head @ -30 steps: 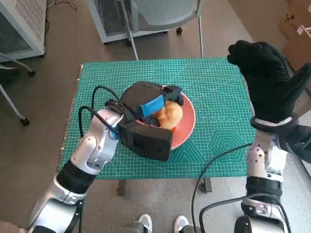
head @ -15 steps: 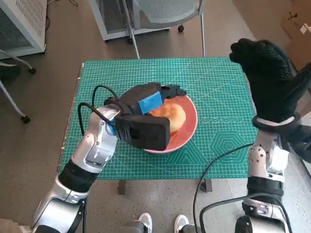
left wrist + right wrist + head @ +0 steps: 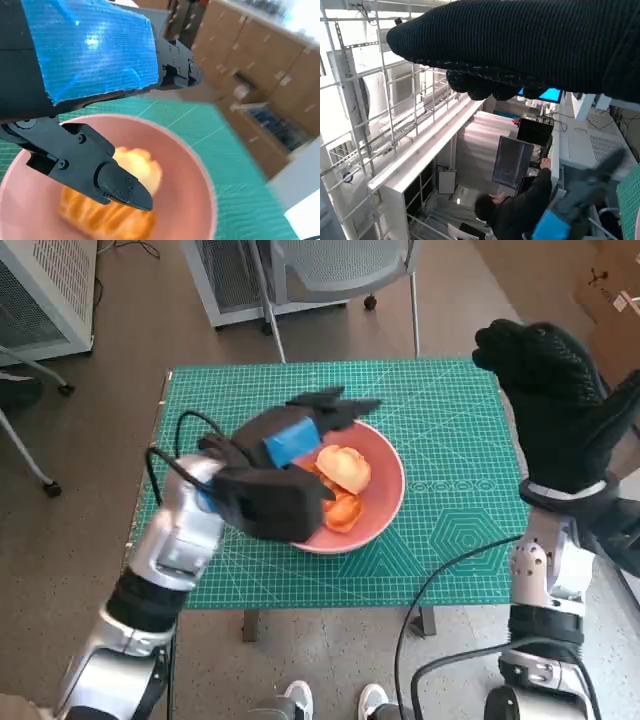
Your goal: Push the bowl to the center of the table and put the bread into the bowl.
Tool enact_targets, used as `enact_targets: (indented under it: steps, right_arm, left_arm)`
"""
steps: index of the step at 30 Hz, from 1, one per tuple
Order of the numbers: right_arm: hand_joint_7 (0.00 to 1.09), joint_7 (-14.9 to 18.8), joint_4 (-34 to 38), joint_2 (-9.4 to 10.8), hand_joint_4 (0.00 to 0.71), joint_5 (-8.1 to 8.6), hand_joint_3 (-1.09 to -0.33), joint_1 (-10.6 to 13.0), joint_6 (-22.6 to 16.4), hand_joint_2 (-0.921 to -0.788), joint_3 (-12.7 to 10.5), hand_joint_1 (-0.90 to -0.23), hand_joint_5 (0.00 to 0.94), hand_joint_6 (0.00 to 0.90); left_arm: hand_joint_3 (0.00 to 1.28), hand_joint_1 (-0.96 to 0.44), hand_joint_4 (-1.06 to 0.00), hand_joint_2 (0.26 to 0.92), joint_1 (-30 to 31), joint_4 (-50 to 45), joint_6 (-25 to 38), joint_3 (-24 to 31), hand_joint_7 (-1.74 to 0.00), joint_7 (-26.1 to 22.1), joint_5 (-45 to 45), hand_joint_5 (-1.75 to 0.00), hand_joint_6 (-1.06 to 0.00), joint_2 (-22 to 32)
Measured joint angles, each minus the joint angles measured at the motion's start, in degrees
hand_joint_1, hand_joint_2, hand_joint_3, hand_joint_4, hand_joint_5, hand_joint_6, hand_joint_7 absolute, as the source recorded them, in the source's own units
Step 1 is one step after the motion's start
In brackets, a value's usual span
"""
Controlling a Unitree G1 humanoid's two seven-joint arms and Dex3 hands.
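The pink bowl (image 3: 385,502) sits near the middle of the green mat, and the golden bread (image 3: 343,470) lies inside it. In the left wrist view the bread (image 3: 131,165) rests on the bottom of the bowl (image 3: 197,182). My left hand (image 3: 295,435) hovers over the bowl's near-left rim with its fingers (image 3: 107,175) spread and nothing in them. My right hand (image 3: 555,400) is raised high at the table's right edge, fingers apart, holding nothing; in the right wrist view the glove (image 3: 530,45) fills the top.
The green cutting mat (image 3: 450,430) covers the small table. A chair base (image 3: 340,270) and a white cabinet (image 3: 40,290) stand beyond the far edge. Feet (image 3: 335,700) show below the near edge. A seated person (image 3: 520,210) appears in the right wrist view.
My left hand has let go of the bread and drawn back toward the left, lifting off it with fingers spread. The bread now lies uncovered in the bowl. The right hand stays raised.
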Motion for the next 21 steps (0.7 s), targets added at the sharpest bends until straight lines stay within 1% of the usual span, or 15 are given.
enact_targets:
  steps: [3, 4, 6, 7, 12, 15, 18, 21]
  right_arm:
    - [0.00, -0.09, 0.04, 0.00, 0.294, -0.02, -0.746, -0.02, 0.20, -0.921, 0.16, -0.659, 0.001, 0.381]
    - [0.00, -0.13, 0.05, -0.01, 0.295, -0.01, -0.743, -0.03, 0.31, -0.921, 0.15, -0.660, 0.001, 0.383]
    - [0.00, -0.34, 0.05, -0.08, 0.296, -0.01, -0.740, -0.12, 0.66, -0.921, 0.16, -0.662, 0.002, 0.385]
    - [0.00, -0.43, 0.02, -0.14, 0.296, -0.01, -0.738, -0.22, 0.82, -0.921, 0.14, -0.662, 0.002, 0.386]
    - [0.01, -1.43, -0.41, -0.58, 0.293, -0.11, -0.730, -1.32, 2.06, -0.921, 0.27, -0.671, 0.000, 0.389]
    - [0.00, -2.39, -0.84, -0.85, 0.292, -0.41, -0.725, -2.49, 2.98, -0.921, 0.60, -0.679, 0.000, 0.389]
    - [0.00, -3.29, -0.88, -1.28, 0.292, -1.35, -0.718, -3.90, 3.28, -0.921, 0.94, -0.686, 0.000, 0.384]
    - [0.00, -3.97, -0.80, -1.68, 0.293, -2.24, -0.710, -5.37, 3.31, -0.921, 1.01, -0.690, 0.000, 0.382]
  left_arm:
    - [0.05, -0.63, 0.00, 0.848, 0.55, 2.21, -4.19, 3.98, -0.03, 0.08, -6.31, 0.00, -0.14, -0.26]
    - [0.06, -0.64, 0.00, 0.872, 0.69, 2.67, -5.19, 5.05, -0.03, 0.09, -7.80, 0.00, -0.14, -0.37]
    - [0.09, -0.65, 0.00, 0.896, 1.07, 3.12, -6.46, 7.59, -0.03, -0.08, -11.94, 0.00, -0.13, -1.09]
    - [0.12, -0.67, 0.00, 0.905, 1.26, 3.25, -6.98, 9.17, -0.03, -0.15, -14.56, 0.00, -0.13, -1.73]
    - [0.23, -0.73, 0.00, 0.918, 2.06, 2.69, -8.51, 16.15, -0.03, 0.12, -26.53, 0.00, -0.13, -5.71]
    - [0.26, -0.73, 0.00, 0.920, 2.78, 1.02, -9.01, 20.33, -0.03, 1.36, -33.38, 0.00, -0.14, -8.69]
    - [0.27, -0.73, 0.00, 0.921, 3.59, -1.01, -10.46, 22.52, -0.04, 3.16, -36.29, 0.00, -0.14, -10.10]
    - [0.27, -0.72, 0.00, 0.921, 4.25, -2.87, -11.29, 23.50, -0.05, 4.61, -36.46, 0.00, -0.14, -10.19]
